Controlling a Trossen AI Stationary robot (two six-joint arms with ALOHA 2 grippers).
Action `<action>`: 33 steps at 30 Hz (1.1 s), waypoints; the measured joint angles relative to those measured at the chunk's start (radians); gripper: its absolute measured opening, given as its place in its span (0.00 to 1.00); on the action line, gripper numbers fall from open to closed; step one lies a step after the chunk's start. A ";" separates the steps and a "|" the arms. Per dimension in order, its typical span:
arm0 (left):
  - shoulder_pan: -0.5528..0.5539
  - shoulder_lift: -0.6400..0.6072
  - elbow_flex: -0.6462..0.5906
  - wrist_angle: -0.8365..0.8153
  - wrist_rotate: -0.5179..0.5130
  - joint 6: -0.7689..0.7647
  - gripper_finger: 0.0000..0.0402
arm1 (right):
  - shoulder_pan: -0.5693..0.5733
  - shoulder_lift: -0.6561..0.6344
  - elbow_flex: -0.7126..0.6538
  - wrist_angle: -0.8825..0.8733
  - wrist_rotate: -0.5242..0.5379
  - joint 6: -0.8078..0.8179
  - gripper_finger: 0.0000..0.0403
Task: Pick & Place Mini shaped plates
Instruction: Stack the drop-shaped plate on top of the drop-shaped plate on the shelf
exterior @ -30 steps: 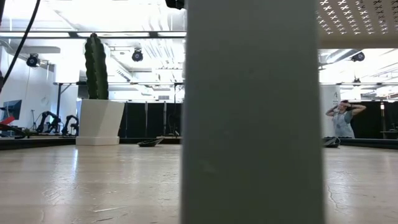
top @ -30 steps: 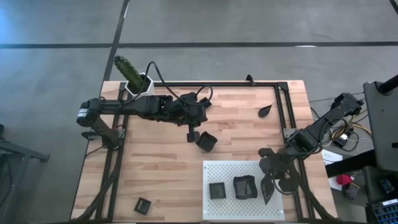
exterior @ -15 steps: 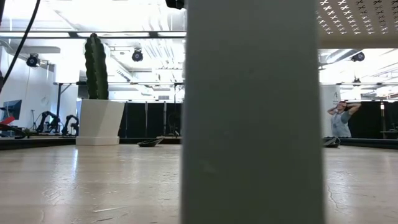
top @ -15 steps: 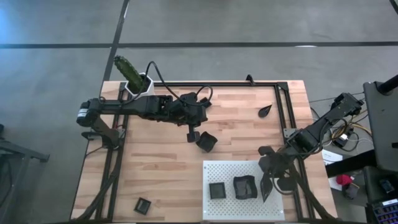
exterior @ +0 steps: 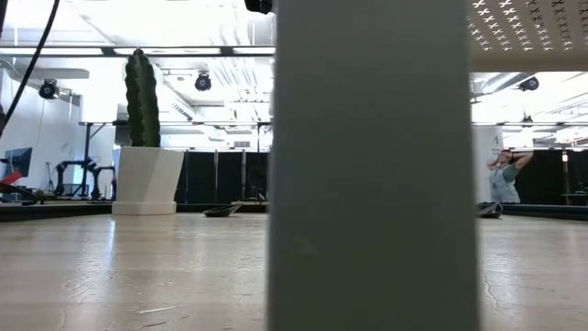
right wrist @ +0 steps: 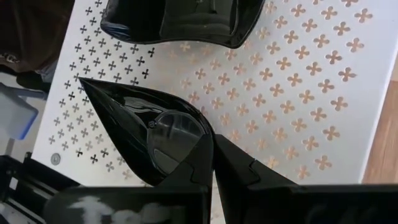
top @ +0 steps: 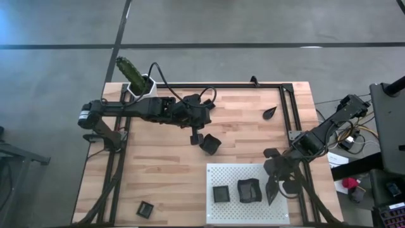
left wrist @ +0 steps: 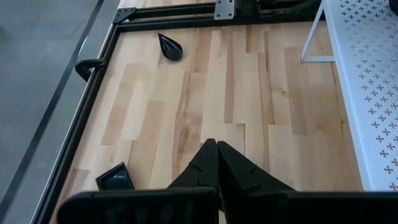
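The right hand (right wrist: 211,149) is clamped on the rim of a glossy black teardrop plate (right wrist: 146,134), holding it over the white perforated board (top: 247,174) beside a square plate (top: 221,194) and a wavy-edged plate (top: 249,190). The left hand (left wrist: 216,149) is closed and empty above the table (top: 158,158). The plate looks light, rigid and slick; its thin rim seems the surest place to hold.

Bright, even indoor light; sharp from above, partly blocked at table height

Ceiling lamps (exterior: 203,82) glare in the level view, where a blurred pale post (exterior: 372,165) fills the middle; the glossy teardrop plate (right wrist: 146,140) carries soft white reflections; shadows on the wooden table (top: 158,171) stay short and faint.
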 joint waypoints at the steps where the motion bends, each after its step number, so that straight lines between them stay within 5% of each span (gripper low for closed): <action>1: 0.000 0.000 0.000 0.000 0.000 0.000 0.00 | 0.000 0.000 0.000 0.000 -0.006 0.000 0.02; 16: 0.000 0.000 0.000 0.015 0.000 0.000 0.00 | -0.001 0.000 0.000 0.006 -0.020 0.001 0.03; 33: 0.000 0.000 0.000 0.015 0.000 0.000 0.00 | 0.000 -0.049 0.000 0.007 -0.004 0.006 0.22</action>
